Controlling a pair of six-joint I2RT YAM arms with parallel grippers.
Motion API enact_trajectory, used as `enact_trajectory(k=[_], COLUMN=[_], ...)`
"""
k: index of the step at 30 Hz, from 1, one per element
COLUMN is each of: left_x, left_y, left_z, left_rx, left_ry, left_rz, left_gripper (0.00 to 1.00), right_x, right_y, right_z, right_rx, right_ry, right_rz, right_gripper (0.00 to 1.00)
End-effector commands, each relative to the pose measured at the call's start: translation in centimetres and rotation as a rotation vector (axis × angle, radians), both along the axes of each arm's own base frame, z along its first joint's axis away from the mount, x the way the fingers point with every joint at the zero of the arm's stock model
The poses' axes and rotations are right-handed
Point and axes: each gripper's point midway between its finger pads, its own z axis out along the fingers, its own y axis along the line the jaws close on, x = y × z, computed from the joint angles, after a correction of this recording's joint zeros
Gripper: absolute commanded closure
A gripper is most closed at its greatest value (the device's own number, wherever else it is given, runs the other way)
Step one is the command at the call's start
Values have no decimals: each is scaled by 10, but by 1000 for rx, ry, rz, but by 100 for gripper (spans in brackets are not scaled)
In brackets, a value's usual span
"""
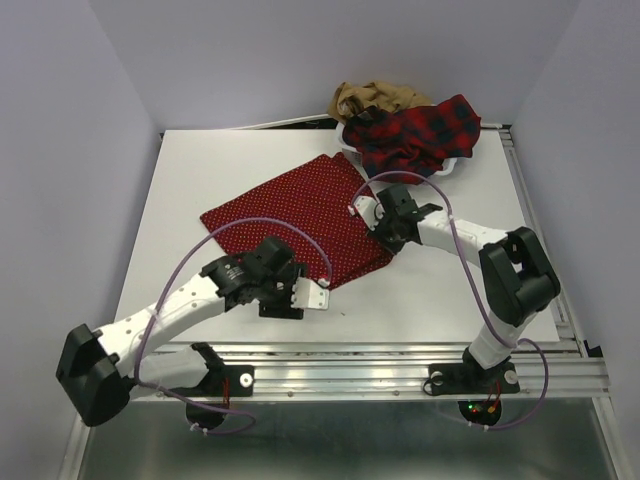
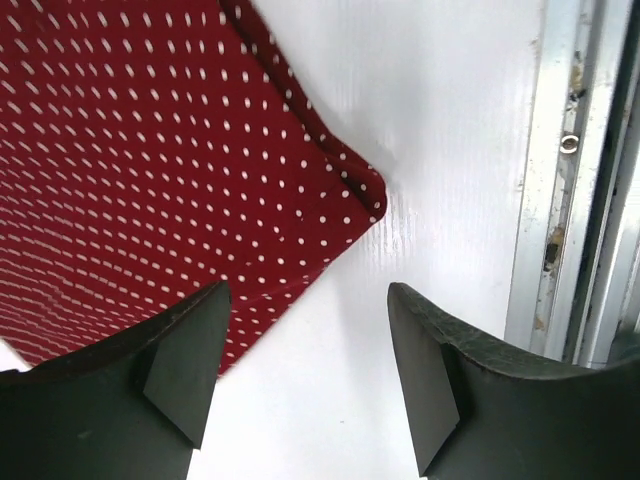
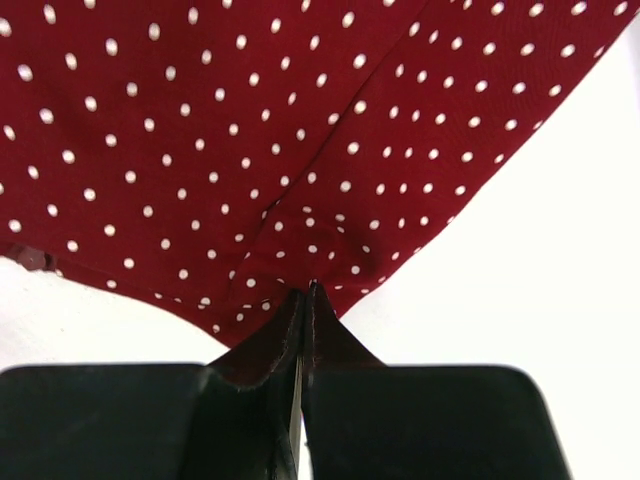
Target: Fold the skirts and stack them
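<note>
Right gripper (image 3: pixel 305 300) pinched tight on the edge of the dotted skirt (image 1: pixel 290 225), flat on the table (image 1: pixel 190 190). Left gripper (image 2: pixel 307 300) spread wide over its near corner. Plaid skirt (image 1: pixel 420 130) and tan skirt (image 1: pixel 375 97) heaped in the basket (image 1: pixel 462 165) behind.

We see only slivers of the white plastic mesh basket (image 1: pixel 447 169) beneath the crumpled red-and-black plaid skirt (image 1: pixel 415 135), which also hides part of the plain tan-brown skirt (image 1: pixel 372 98), and the red skirt with tiny white dots (image 1: pixel 290 215) runs off both wrist views' edges.
</note>
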Motion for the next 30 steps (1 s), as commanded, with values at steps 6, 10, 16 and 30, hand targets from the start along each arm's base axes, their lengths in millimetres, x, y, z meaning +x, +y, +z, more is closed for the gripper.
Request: enact_trajectory(k=[6,10,16,30], left_x=[-34,-44,-40,-24], left_y=[-22,-29,-31,-2], left_z=[3,-5,-22,-54], left_rx=[245,409,595,790], left_ry=[-45,-86,-138,-185], left_rz=[-339,-419,-456,-438], left_gripper=[21,20,20,25], right_x=[12,8,10,13], right_y=[25,24,24,24], right_z=[15,6,3,1], right_rx=[87,76,68,57], right_ry=[65,102,104,101], right_rz=[-37,-40,-40,-22], right_gripper=[99,99,99,99])
